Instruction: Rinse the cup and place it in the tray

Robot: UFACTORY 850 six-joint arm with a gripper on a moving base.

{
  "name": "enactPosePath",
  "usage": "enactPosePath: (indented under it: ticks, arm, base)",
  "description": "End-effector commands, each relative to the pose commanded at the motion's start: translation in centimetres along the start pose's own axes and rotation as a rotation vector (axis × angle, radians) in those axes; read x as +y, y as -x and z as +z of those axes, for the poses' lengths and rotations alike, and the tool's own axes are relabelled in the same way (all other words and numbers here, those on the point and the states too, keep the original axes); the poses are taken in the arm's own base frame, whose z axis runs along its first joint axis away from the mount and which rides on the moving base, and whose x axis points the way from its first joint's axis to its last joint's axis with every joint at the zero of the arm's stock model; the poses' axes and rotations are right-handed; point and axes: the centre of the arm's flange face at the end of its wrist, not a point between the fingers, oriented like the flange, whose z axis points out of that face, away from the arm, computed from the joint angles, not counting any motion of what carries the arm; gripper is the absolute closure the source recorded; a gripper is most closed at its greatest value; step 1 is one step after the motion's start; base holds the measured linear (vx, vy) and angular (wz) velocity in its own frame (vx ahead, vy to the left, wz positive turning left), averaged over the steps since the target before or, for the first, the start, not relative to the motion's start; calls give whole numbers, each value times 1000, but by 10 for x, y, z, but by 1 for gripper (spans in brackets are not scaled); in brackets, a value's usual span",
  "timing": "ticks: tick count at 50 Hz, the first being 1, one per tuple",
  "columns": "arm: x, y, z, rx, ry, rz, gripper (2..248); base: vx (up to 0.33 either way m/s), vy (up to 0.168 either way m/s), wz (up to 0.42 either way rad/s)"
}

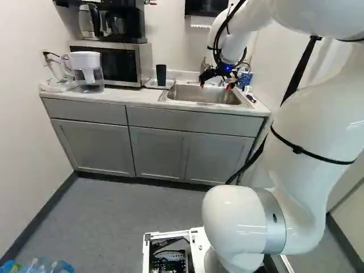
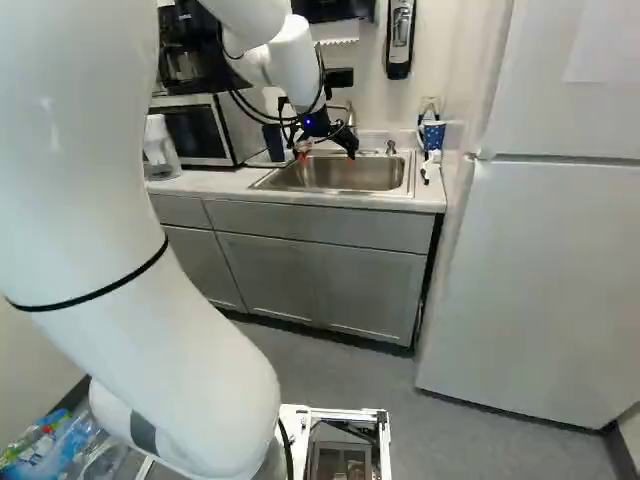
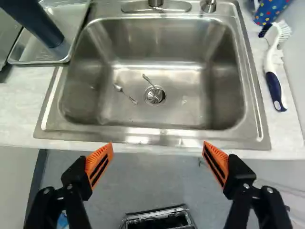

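So the dark cup (image 1: 161, 75) is upright in the tray (image 1: 150, 85), upper middle of the left base view. Gripper's (image 1: 216, 86) just right of it, jaws wide apart, sink (image 3: 195, 86) ahead.

The sink (image 3: 228, 95) is smooth, glossy metal; the cup (image 3: 35, 21) is smooth, dark, and matt; the cabinets (image 1: 156, 153) present a matt face.

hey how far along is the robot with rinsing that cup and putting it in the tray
The placing looks done: the dark cup stands in the tray beside the sink. Whether it was rinsed, I can't tell from these views. Nothing is in hand: the gripper is open, its fingers wide apart. If the rinse was done, probably only backing the arm away is left.
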Motion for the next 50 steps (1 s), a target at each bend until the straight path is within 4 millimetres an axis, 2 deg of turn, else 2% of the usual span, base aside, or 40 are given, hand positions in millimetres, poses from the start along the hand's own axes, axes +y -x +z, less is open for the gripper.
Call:
enactPosePath:
  ticks: [26, 50]
  arm:
    - [0, 0, 0, 0, 0, 0, 3]
    - [0, 0, 0, 0, 0, 0, 3]
  base:
    - [-132, 19, -229]
    - [-95, 56, -1]
